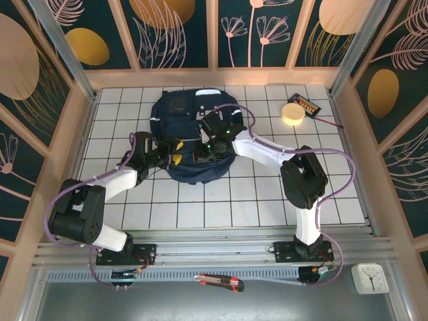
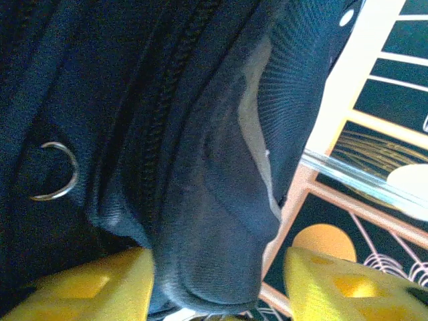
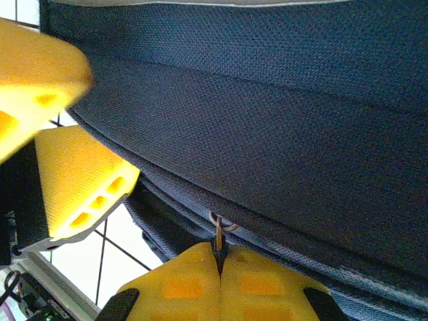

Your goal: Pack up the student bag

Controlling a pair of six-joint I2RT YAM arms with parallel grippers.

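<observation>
Jaws of my right gripper (image 3: pixel 219 257) pinch the zipper pull (image 3: pixel 218 231) of the student bag (image 1: pixel 184 117), which lies far-centre on the tabletop (image 1: pixel 267 194), while my left gripper (image 2: pixel 219 262) has jaws parted astride its fabric edge.

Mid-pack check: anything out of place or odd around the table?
Nothing looks spilled or torn, and the bag lies mid-table. One oddity: a cutter sits on the front ledge, off the table, with a small clock further right.
</observation>
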